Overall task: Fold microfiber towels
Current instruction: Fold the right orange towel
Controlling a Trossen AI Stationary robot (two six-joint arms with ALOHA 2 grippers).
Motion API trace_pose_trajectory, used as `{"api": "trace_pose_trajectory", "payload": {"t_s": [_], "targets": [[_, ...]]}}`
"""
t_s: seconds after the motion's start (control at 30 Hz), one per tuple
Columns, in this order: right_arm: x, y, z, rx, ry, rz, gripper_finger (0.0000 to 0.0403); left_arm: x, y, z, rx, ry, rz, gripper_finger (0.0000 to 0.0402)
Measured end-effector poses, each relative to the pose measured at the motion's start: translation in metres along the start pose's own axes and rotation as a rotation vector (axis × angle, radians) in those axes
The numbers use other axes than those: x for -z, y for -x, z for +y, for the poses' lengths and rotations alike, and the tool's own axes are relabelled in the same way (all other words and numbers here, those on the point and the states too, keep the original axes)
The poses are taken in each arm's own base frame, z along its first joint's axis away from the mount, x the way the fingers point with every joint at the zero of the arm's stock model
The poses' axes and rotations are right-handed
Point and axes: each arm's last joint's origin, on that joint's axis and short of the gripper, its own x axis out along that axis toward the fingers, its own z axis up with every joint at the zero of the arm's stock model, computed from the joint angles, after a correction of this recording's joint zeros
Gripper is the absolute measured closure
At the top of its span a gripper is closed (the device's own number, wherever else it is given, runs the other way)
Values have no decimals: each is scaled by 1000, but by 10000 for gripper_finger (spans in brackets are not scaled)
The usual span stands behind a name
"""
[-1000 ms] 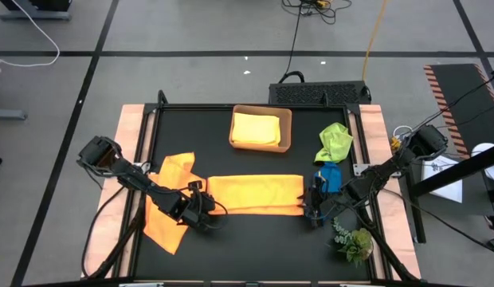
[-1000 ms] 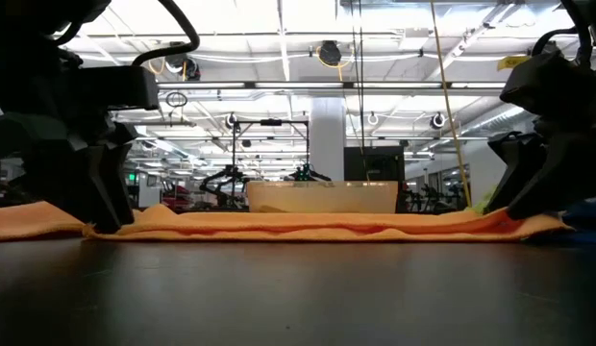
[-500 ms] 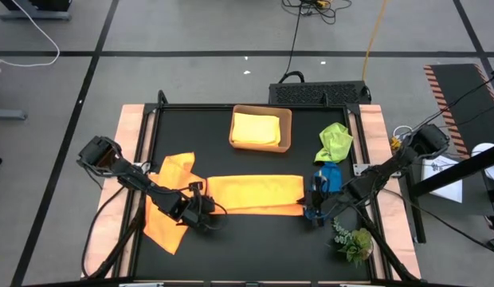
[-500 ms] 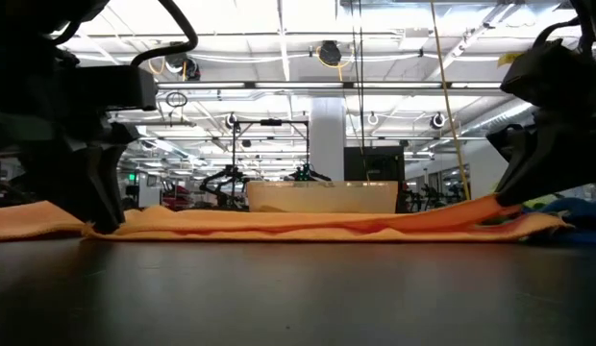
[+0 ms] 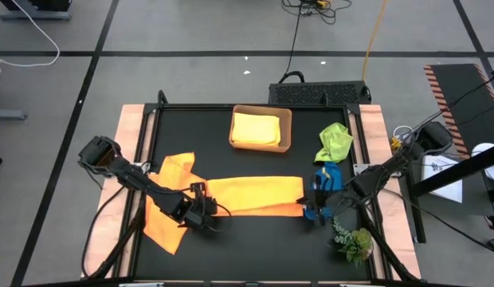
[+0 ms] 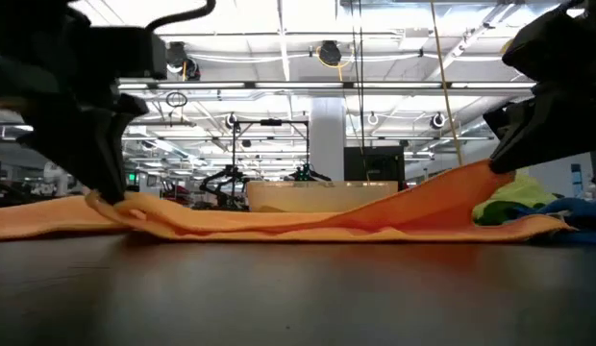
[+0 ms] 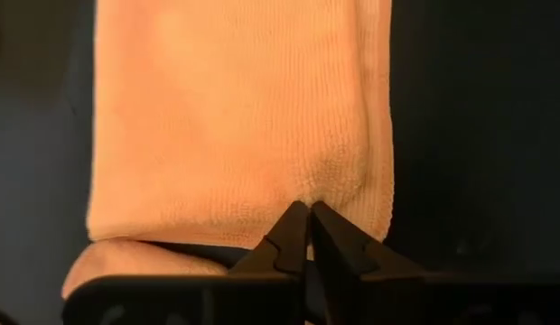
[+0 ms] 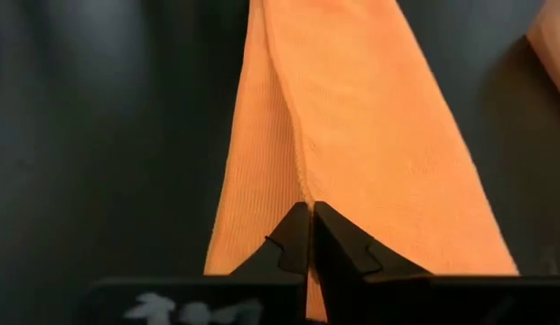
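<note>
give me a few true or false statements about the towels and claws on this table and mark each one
1. Both claws are shut on the long orange towel: left claw, right claw. True.
2. The yellow towel lies in the tray. True.
3. The green towel lies in the tray. False: it sits on the table, near the right edge.
4. Only one orange towel is in view. False: a second orange towel lies by the left arm.
5. The right end of the long towel is lifted. True.

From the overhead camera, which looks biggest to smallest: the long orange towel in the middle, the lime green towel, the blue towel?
1. Long orange towel, clearly largest.
2. Lime green towel.
3. Blue towel, smallest, though the right arm partly covers it.
</note>
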Motion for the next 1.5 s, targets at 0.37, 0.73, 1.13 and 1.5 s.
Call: {"api": "trace_pose_trajectory", "payload": {"t_s": [0.37, 0.73, 1.13, 1.5], "targets": [[-3, 3, -1, -7, -9, -21, 399, -8, 9, -2, 30, 3, 25, 385], [-3, 3, -1, -7, -9, -22, 399, -8, 9, -2, 49, 18, 32, 349], [-8, 4, 3, -104, -32, -47, 399, -6, 10, -5, 122, 24, 74, 388], [-9, 4, 4, -130, -39, -58, 399, -9, 10, -8, 147, 36, 43, 374]]}}
